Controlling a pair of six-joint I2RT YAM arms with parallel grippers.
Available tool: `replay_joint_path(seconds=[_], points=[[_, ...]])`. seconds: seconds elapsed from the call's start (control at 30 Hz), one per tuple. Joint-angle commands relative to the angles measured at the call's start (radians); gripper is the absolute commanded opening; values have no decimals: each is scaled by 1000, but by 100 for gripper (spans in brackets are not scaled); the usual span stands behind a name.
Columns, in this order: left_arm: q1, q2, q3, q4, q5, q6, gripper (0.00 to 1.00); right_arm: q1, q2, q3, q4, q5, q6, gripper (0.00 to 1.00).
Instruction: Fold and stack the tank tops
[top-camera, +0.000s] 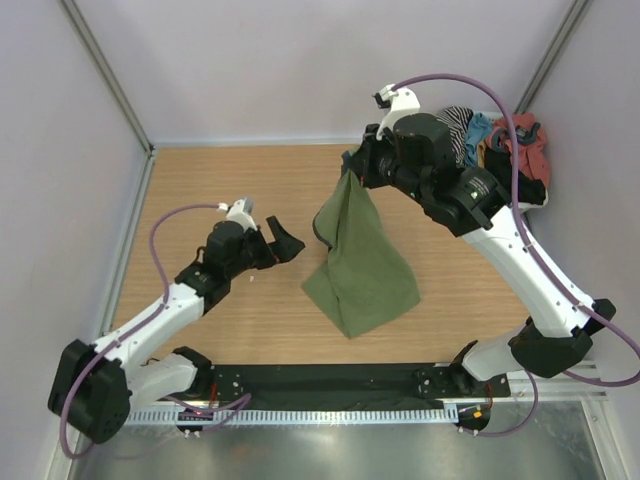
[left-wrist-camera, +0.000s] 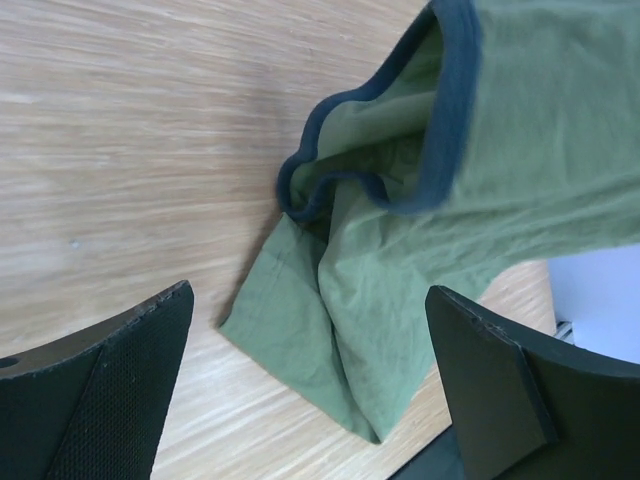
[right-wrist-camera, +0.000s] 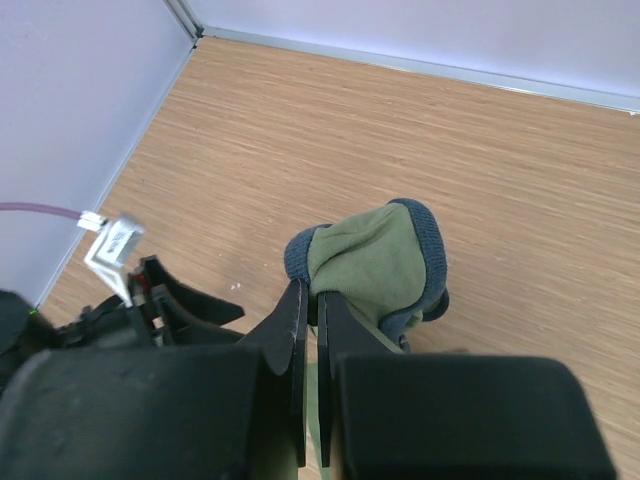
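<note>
- Right claw clenched on olive tank top — it hung from its far end, lower part heaped on table, approx centre.
- Left claw stood released just left of it, nearer the free edge; its long axis ran left-right.

No text, brand, number or sign can be read in any view. The small white plastic piece on the thin purple cable carries faint markings, too blurred and small to read.
</note>
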Motion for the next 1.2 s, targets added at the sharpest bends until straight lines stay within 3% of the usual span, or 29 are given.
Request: replay_joint_path(seconds=[0.0,0.1,0.23,0.33,0.53,0.63,0.87,0.9,0.97,1.13,1.17], points=[[-7,127,100,102,48,40,100,-2,-15,6,42,-10,-18,1],[-7,245,131,163,101,18,100,-2,-18,12,39,-21,-16,1],[-7,307,96,435,203,-90,100,0,-27,3,39,-18,-21,1],[-12,320,87,526,261,-124,100,-2,-32,-9,42,-13,-18,1],[-15,332,82,617,235,-170,98,0,-42,-41,59,-27,-7,1],[-19,381,148,558,247,-193,88,0,-43,-46,67,-42,-1,1],[-22,458,139,562,201,-218,85,-2,-49,-38,76,-47,8,1],[-22,465,134,584,203,-226,78,0,-50,-38,78,-47,11,1],[-22,476,142,608,227,-238,72,-2,-52,-40,79,-47,14,1],[-10,468,191,721,322,-270,20,-2,-56,-60,78,-36,18,1],[-2,447,215,706,336,-243,0,0,-62,-64,79,-26,16,1]])
